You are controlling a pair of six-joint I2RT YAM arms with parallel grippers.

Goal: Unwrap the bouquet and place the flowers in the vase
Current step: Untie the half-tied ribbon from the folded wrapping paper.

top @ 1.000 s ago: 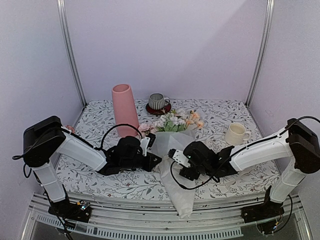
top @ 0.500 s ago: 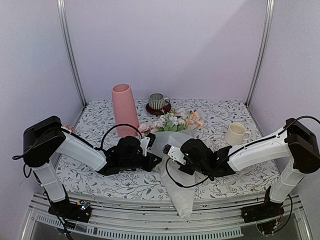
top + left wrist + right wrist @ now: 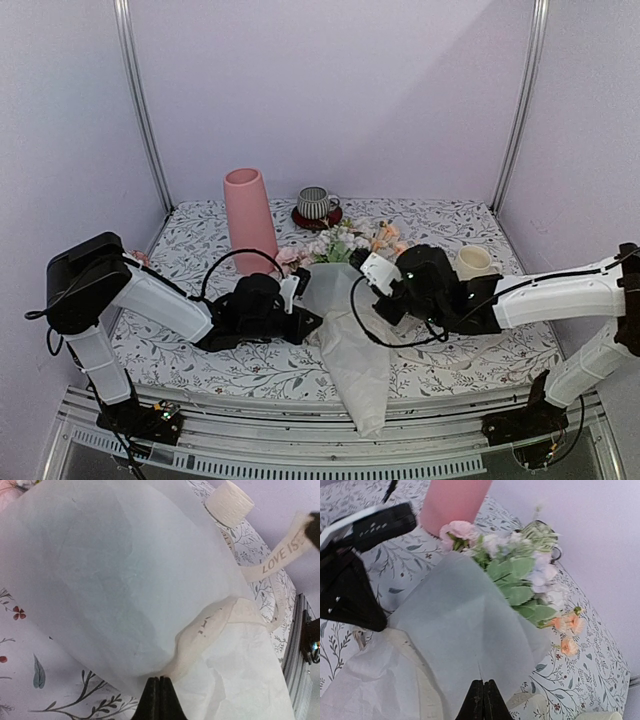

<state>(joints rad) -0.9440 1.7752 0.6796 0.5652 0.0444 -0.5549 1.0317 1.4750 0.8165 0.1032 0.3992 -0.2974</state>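
The bouquet (image 3: 345, 300) lies across the middle of the table, its white wrapping paper (image 3: 125, 570) trailing toward the near edge. The flowers (image 3: 520, 570) poke out of its far end, pink, white, lavender and peach. The pink vase (image 3: 249, 218) stands upright behind them on the left. My left gripper (image 3: 160, 680) is shut, its tips at the paper's edge where the cream ribbon (image 3: 280, 555) wraps round; I cannot tell whether it pinches anything. My right gripper (image 3: 484, 682) is shut above the paper's right side. The ribbon runs taut up to it in the left wrist view.
A grey striped mug (image 3: 316, 203) sits on a red coaster at the back. A cream mug (image 3: 472, 262) stands to the right, partly behind my right arm. Metal posts and purple walls close in the flowered tabletop (image 3: 180, 240).
My right gripper has shut and risen, moving slightly from the paper's middle toward the flowers, pulling the ribbon out with it. The left arm has stayed still.
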